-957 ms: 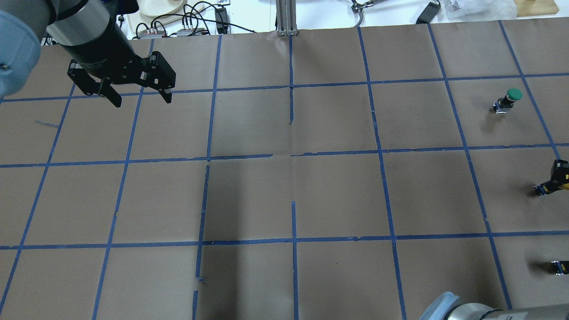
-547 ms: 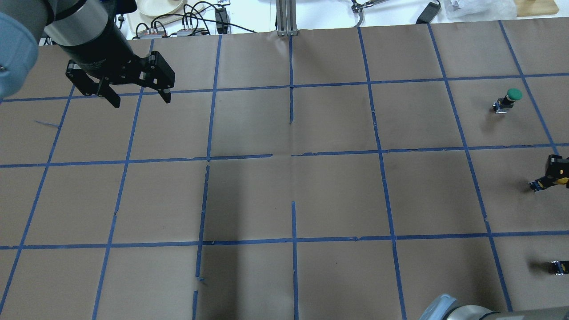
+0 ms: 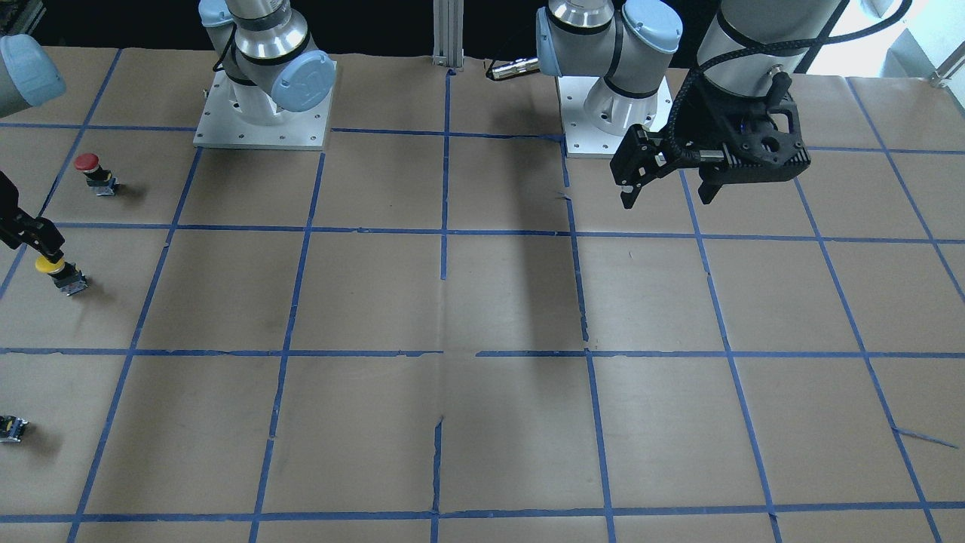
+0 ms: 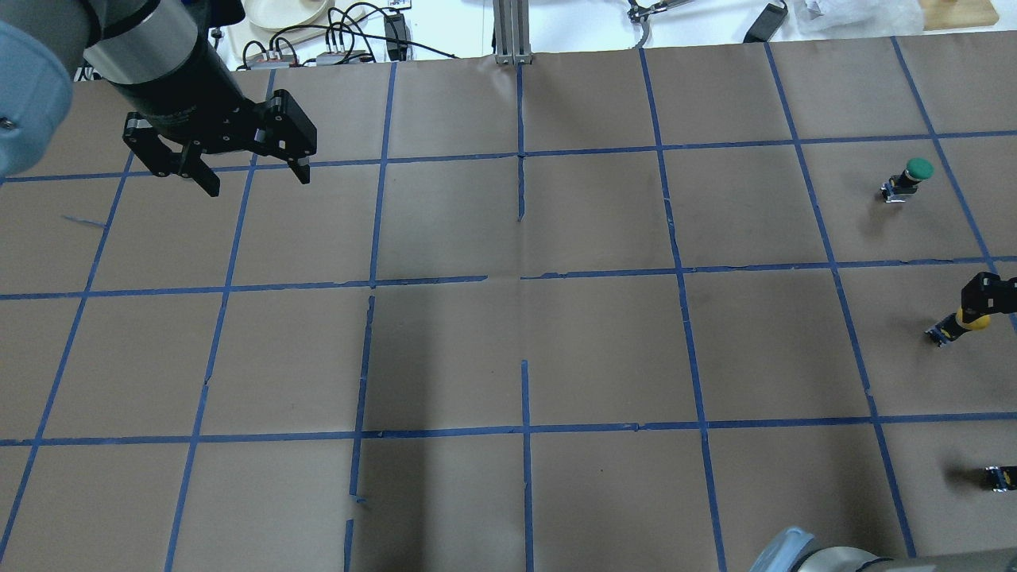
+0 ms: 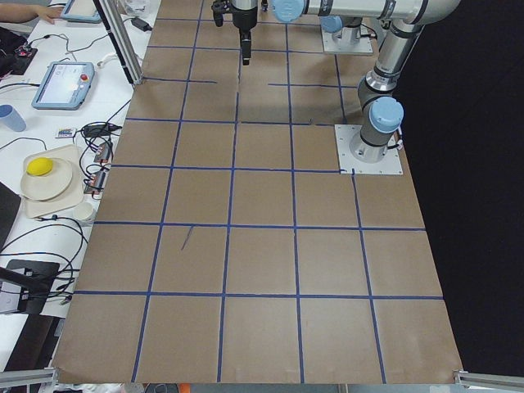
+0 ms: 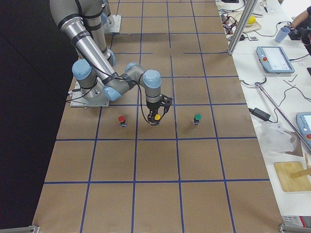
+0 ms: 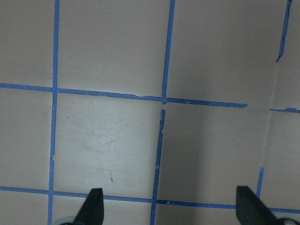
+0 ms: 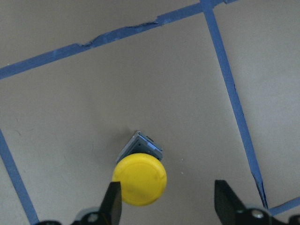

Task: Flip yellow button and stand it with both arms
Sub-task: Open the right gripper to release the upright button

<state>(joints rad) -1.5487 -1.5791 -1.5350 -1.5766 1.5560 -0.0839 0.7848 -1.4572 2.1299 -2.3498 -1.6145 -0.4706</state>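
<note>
The yellow button (image 8: 139, 179) stands on the brown paper with its yellow cap up and its grey-black block under it. It also shows in the front view (image 3: 51, 266), the overhead view (image 4: 969, 320) and the right side view (image 6: 156, 117). My right gripper (image 8: 168, 204) is open just above it; the cap sits between the jaws, close to one finger (image 8: 112, 201). This gripper shows at the overhead view's right edge (image 4: 985, 292). My left gripper (image 4: 256, 181) hangs open and empty over the far left squares, also in the front view (image 3: 668, 200) and its wrist view (image 7: 171, 206).
A red-capped button (image 3: 89, 162) stands a square nearer the robot and a green-capped button (image 4: 914, 173) a square farther out. A small black part (image 4: 1001, 477) shows at the overhead view's right edge. Blue tape grids the brown table (image 4: 524, 334). Cables and a plate lie beyond the far edge.
The right gripper and the yellow button have shifted left in the overhead view, and the yellow cap now shows clear under the fingers. The left gripper has barely moved.
</note>
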